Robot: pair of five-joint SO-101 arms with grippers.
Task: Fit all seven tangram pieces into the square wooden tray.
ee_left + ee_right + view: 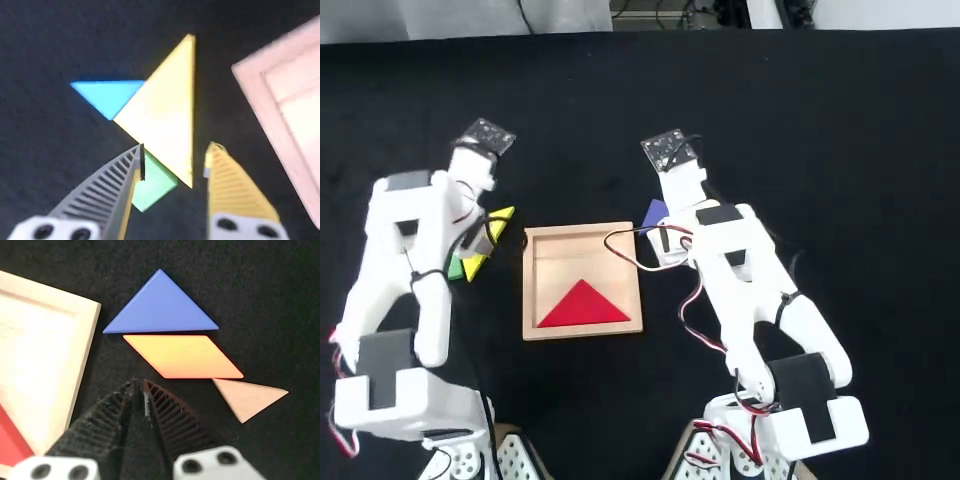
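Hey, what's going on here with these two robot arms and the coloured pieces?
Two arms are filling a wooden tray with tangram pieces. Only the red triangle lies in it so far. The left gripper is open, its fingers either side of a corner of the yellow triangle, which lies on the table next to a light-blue triangle and a green piece. The right gripper is shut and empty beside the tray, near a dark-blue triangle, an orange parallelogram and a tan triangle.
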